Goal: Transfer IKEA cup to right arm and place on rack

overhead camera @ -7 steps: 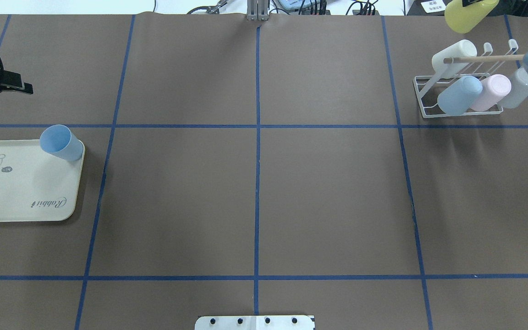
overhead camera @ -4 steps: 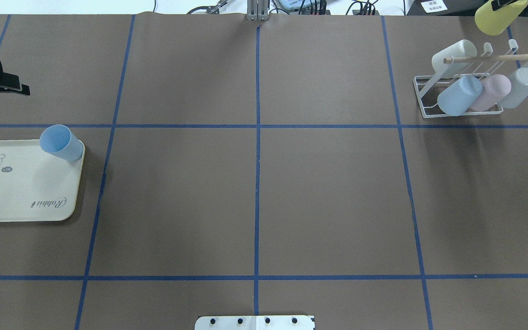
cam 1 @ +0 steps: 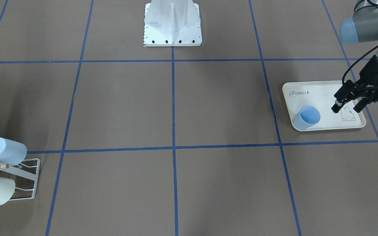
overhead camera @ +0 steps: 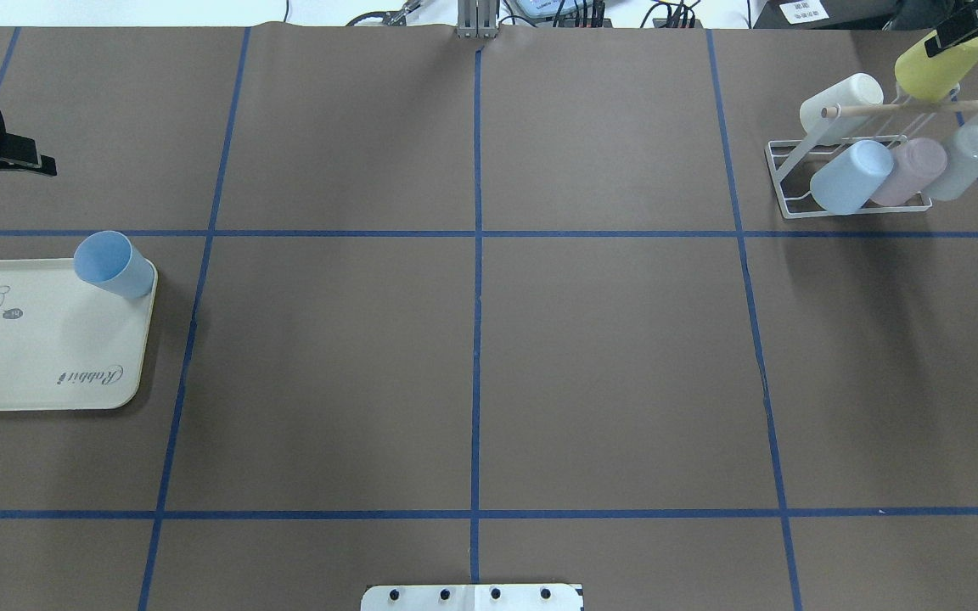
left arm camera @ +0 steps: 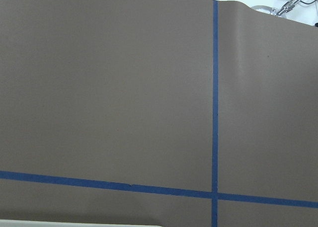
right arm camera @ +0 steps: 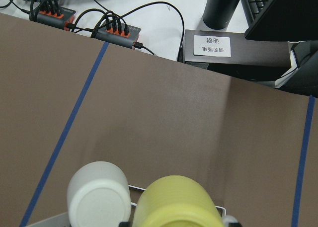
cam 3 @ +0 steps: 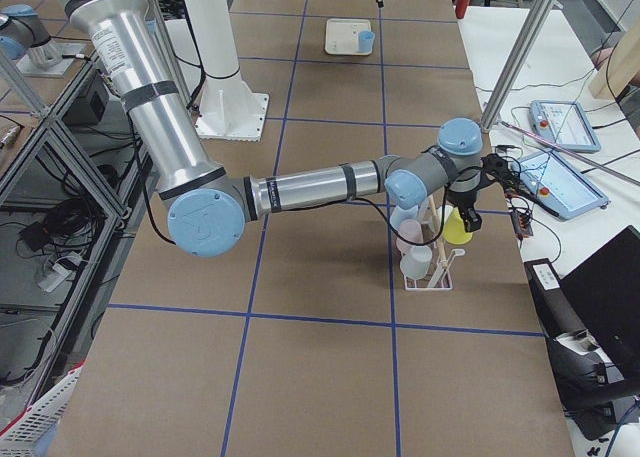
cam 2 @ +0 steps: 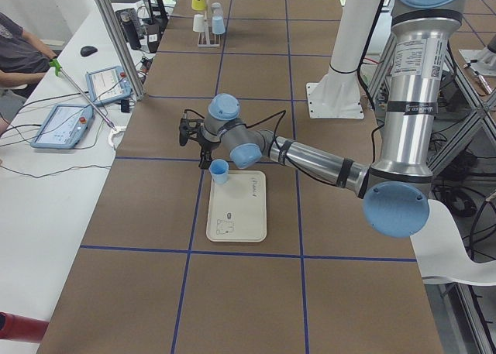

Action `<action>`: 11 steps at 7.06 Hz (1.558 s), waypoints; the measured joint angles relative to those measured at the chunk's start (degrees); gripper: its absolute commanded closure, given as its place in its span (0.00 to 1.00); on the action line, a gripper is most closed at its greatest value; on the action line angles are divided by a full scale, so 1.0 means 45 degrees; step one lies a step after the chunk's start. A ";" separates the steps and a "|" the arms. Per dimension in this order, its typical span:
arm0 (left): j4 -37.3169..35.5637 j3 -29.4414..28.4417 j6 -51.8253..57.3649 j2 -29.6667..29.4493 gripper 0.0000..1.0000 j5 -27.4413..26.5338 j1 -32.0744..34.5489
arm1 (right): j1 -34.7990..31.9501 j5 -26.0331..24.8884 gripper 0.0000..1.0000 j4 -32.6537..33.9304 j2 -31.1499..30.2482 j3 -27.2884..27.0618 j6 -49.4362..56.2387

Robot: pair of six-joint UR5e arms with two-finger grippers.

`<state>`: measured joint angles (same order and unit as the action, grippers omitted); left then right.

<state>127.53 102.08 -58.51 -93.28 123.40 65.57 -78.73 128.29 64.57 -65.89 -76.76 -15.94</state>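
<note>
Yellow plastic cup (overhead camera: 935,68) hangs tilted just over the white wire drying rack (overhead camera: 858,210), pinched by the right end effector (overhead camera: 960,36), probably so its mouth meets a free prong. The left end effector (cam 1: 347,107) is spread, raised near the cream tray (cam 1: 323,95) that carries a light-blue cup (cam 1: 307,118).

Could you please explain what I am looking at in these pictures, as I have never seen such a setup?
It is a robot with two arms at a brown table, each ending in a two-finger gripper. One camera looks from above, one faces the robot, two stand at the table's ends, one rides on each wrist. The left gripper hangs open and empty near a cream tray with a blue cup on it. The right gripper holds a yellow cup at a white wire rack that carries other cups.
</note>
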 measured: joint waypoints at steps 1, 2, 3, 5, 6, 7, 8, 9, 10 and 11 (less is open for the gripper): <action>0.0004 0.0086 -0.0004 0.0074 0.00 0.0000 0.0000 | 0.0015 0.0019 0.74 -0.0003 -0.0007 0.0064 0.0000; 0.0013 0.0199 -0.0006 0.0197 0.00 0.0000 0.0000 | 0.0042 0.0024 0.74 -0.0008 0.0023 0.0167 -0.0016; 0.0017 0.0301 -0.0006 0.0298 0.00 -0.0005 -0.0008 | 0.0079 0.0025 0.73 -0.0012 0.0069 0.0263 -0.0044; 0.0019 0.0401 -0.0006 0.0389 0.00 -0.0004 -0.0023 | 0.0140 0.0026 0.69 -0.0026 0.0089 0.0318 -0.0086; 0.0019 0.0411 -0.0006 0.0405 0.00 -0.0002 -0.0032 | 0.0187 0.0025 0.65 -0.0036 0.0081 0.0336 -0.0111; 0.0019 0.0417 -0.0006 0.0418 0.00 -0.0005 -0.0035 | 0.0284 0.0022 0.48 -0.0045 0.0065 0.0373 -0.0134; 0.0020 0.0417 -0.0006 0.0435 0.00 -0.0009 -0.0046 | 0.0408 0.0013 0.31 -0.0055 0.0057 0.0432 -0.0139; 0.0015 0.0402 -0.0006 0.0486 0.00 -0.0008 -0.0064 | 0.0494 0.0004 0.11 -0.0065 0.0041 0.0475 -0.0131; 0.0001 0.0361 -0.0006 0.0564 0.00 -0.0015 -0.0084 | 0.0552 -0.0016 0.02 -0.0069 0.0036 0.0525 -0.0114; -0.0031 0.0288 -0.0002 0.0632 0.00 -0.0017 -0.0099 | 0.0598 -0.0042 0.02 -0.0071 0.0059 0.0591 -0.0100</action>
<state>127.39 103.38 -58.52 -90.44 123.32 65.12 -76.04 128.10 64.25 -65.62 -74.10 -16.39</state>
